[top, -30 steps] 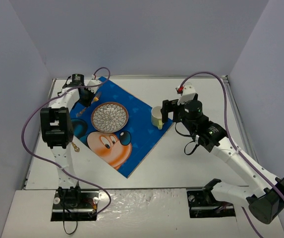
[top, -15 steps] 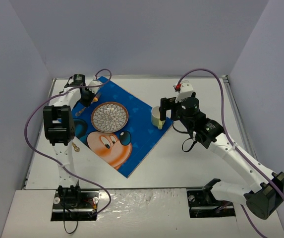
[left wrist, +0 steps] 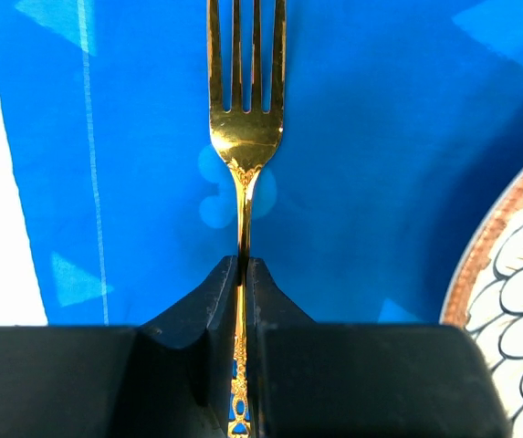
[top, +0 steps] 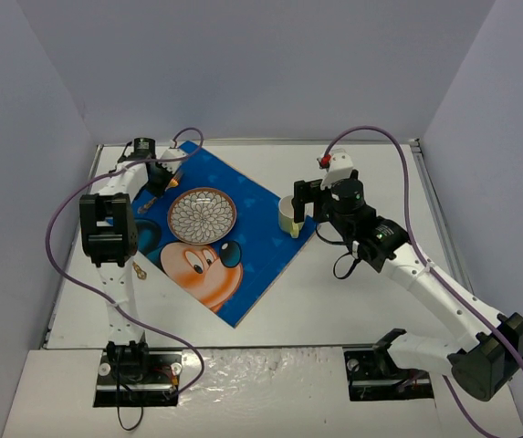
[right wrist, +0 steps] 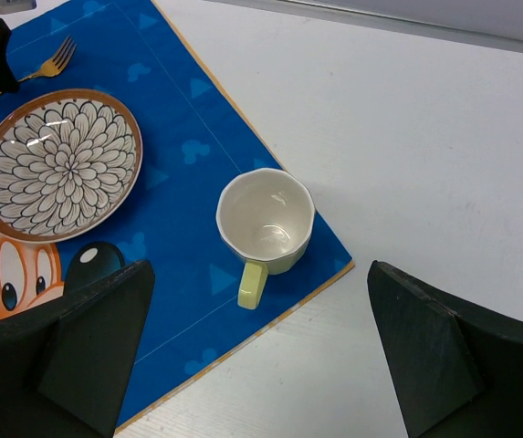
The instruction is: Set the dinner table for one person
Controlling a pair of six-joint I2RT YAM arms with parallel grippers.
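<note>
The white dinner table (top: 371,173) carries a blue cartoon-mouse placemat (top: 243,246). A patterned plate (top: 202,214) sits on the mat and also shows in the right wrist view (right wrist: 57,162). My left gripper (top: 159,179) is shut on a gold fork (left wrist: 245,137) by its handle, over the mat's far left corner just left of the plate. A pale yellow-green mug (right wrist: 266,219) stands upright on the mat's right corner. My right gripper (right wrist: 259,274) is open and empty above it.
A small gold utensil (top: 139,268) lies on the table left of the mat, partly hidden by my left arm. Grey walls close off the table on three sides. Purple cables loop over both arms.
My right arm has stayed nearly still over the mug, which has not moved. My left gripper keeps its hold on the fork at nearly the same spot.
</note>
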